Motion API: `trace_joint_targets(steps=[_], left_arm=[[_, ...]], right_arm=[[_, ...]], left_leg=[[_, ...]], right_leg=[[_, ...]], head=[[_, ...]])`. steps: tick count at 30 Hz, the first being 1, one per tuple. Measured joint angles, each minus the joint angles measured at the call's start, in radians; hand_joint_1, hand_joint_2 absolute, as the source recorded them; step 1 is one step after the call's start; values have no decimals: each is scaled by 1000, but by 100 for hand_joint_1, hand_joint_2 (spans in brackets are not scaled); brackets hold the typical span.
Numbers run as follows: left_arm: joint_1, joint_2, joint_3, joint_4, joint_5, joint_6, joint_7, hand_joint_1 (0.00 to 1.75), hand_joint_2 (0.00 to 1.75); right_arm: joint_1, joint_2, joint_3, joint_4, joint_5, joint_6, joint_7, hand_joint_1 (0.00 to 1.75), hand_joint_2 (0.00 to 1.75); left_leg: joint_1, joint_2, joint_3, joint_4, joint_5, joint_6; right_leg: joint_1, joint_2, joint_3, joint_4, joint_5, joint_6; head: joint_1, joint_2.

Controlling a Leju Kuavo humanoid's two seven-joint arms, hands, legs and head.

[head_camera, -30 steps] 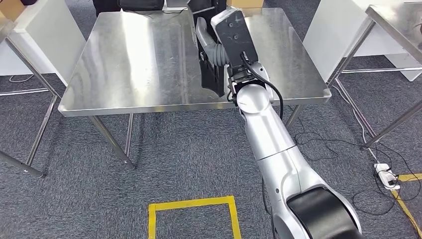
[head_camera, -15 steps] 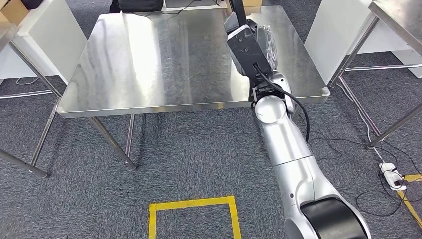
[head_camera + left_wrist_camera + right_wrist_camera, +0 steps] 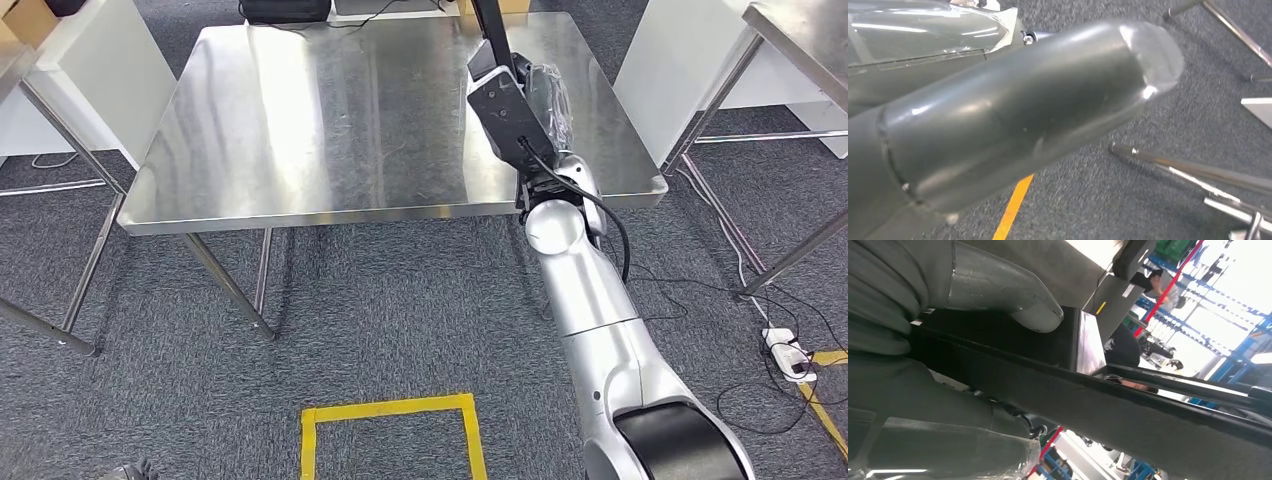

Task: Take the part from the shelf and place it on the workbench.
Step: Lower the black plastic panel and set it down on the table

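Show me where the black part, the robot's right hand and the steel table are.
black part [image 3: 1148, 425], right wrist view, its long dark bar.
right hand [image 3: 1008, 295], right wrist view, its grey thumb.
steel table [image 3: 300, 130], head view, its bare top.

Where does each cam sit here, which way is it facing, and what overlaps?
Head view: high on the body, looking forward and down at the steel table; the right arm reaches over the table's right side.
Left wrist view: faces the carpet, yellow tape and metal legs; grey parts of the robot in front.
Right wrist view: behind the right hand, which grips the black part.
Shared: head and right wrist views both show that part.
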Motion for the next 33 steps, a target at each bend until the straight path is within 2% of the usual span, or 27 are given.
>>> trace_joint_targets(steps=[4, 7, 9, 12, 13, 14, 15, 16, 17, 18, 19, 20, 22, 23, 25, 26, 27, 28, 29, 30, 31, 33], left_arm=[[0, -2, -10, 0, -2, -3, 0, 0, 0], [0, -3, -13, 0, -2, -8, 0, 0, 0], [1, -3, -15, 1, -5, -1, 0, 0, 0], [5, -4, -17, 13, -11, 17, 0, 0, 0], [9, -5, -17, 18, -13, 19, 0, 0, 0], [14, -6, -17, 22, -15, 20, 0, 0, 0], [17, -7, -17, 25, -16, 20, 0, 0, 0], [19, -8, -17, 28, -16, 20, 0, 0, 0], [19, -7, -17, 30, -16, 20, 0, 0, 0], [19, -6, -17, 32, -17, 20, 0, 0, 0], [18, -5, -17, 34, -17, 20, 0, 0, 0], [17, -4, -17, 36, -17, 20, 0, 0, 0], [16, -2, -17, 40, -17, 20, 0, 0, 0], [15, -2, -17, 43, -17, 21, 0, 0, 0], [13, 0, -18, 47, -17, 21, 0, 0, 0], [13, 0, -18, 50, -16, 21, 0, 0, 0], [15, 1, -18, 53, -16, 21, 0, 0, 0], [17, 1, -18, 55, -15, 21, 0, 0, 0], [18, 1, -18, 58, -15, 21, 0, 0, 0], [19, 1, -17, 60, -15, 21, 0, 0, 0], [20, 1, -17, 62, -15, 21, 0, 0, 0], [26, 4, -17, 66, -15, 21, 0, 0, 0]], right_arm=[[12, -9, -19, -15, 20, 2, 0, 175, 175], [17, -12, -31, -28, 37, 4, 1, 175, 175], [18, -15, -36, -32, 46, 10, -2, 175, 175], [29, -19, -49, -6, 55, 15, -32, 175, 175], [38, -20, -54, 7, 56, 14, -42, 175, 175], [46, -20, -59, 18, 57, 13, -49, 175, 175], [51, -21, -62, 25, 58, 13, -53, 175, 175], [54, -20, -64, 31, 58, 13, -55, 175, 175], [55, -21, -66, 38, 59, 13, -58, 175, 175], [54, -20, -68, 45, 60, 13, -59, 175, 175], [53, -19, -70, 51, 62, 13, -59, 175, 175], [53, -18, -72, 58, 66, 13, -59, 175, 175], [52, -15, -76, 64, 71, 14, -59, 175, 175], [50, -13, -78, 67, 73, 14, -59, 175, 175], [49, -10, -81, 74, 74, 15, -60, 175, 175], [50, -10, -81, 79, 74, 16, -60, 175, 175], [52, -9, -81, 85, 74, 17, -60, 175, 175], [54, -9, -82, 90, 74, 17, -60, 175, 175], [55, -9, -82, 94, 74, 17, -60, 175, 175], [55, -8, -82, 97, 74, 17, -60, 175, 175], [55, -6, -83, 100, 74, 17, -60, 175, 175], [56, -3, -84, 110, 74, 17, -61, 175, 175]], left_leg=[[-4, 0, -2, 1, -4, 10], [-4, 1, 8, -11, -14, 31], [0, 1, 25, -14, -20, 43], [2, 3, 41, -14, -31, 44], [4, 2, 47, -13, -36, 40], [6, 1, 55, -12, -43, 35], [9, -1, 64, -11, -50, 29], [11, -2, 73, -10, -59, 20], [13, -3, 81, -8, -69, 12], [13, -4, 85, -7, -78, 3], [13, -4, 88, -8, -85, -6], [13, -3, 91, -7, -88, -12], [16, 2, 85, 17, -83, -21], [17, 10, 64, 56, -71, -25], [18, 28, -16, 174, -60, -32], [18, 33, -63, 231, -77, -35], [18, 34, -106, 269, -111, -36], [18, 35, -140, 283, -150, -36], [17, 35, -162, 271, -181, -33], [15, 35, -172, 236, -185, -26], [11, 35, -175, 182, -148, -16], [-5, 35, -170, 54, 30, 10]], right_leg=[[-3, 0, 1, 2, 3, 4], [-3, 0, -6, 29, 5, 17], [-4, -2, -45, 95, -24, 15], [-10, -2, -148, 275, -84, 16], [-13, -3, -166, 298, -87, 22], [-16, -3, -164, 281, -72, 30], [-21, -3, -143, 225, -43, 41], [-26, -3, -111, 147, -6, 53], [-27, -2, -83, 79, 17, 57], [-26, -2, -59, 32, 27, 53], [-23, -1, -48, 10, 26, 42], [-19, -1, -44, 10, 15, 26], [-20, -1, -28, 8, 6, 2], [-21, -2, -15, 6, -1, -7], [-21, -2, 16, -1, -20, -18], [-19, -3, 33, -5, -32, -21], [-18, -3, 52, -8, -46, -22], [-16, -3, 72, -10, -62, -22], [-14, -3, 94, -11, -79, -23], [-12, -3, 118, -12, -97, -23], [-10, -4, 142, -13, -117, -23], [-4, 0, 187, -18, -157, -20]], head=[[0, 0], [0, 0], [3, 0], [6, 0], [6, 0], [6, 0], [6, 0], [7, 0], [7, 0], [8, 0], [7, 0], [7, 0], [4, 0], [3, 0], [-1, 0], [-2, 0], [-2, 0], [-2, 0], [-2, 0], [-2, 0], [-3, 0], [-3, 0]])
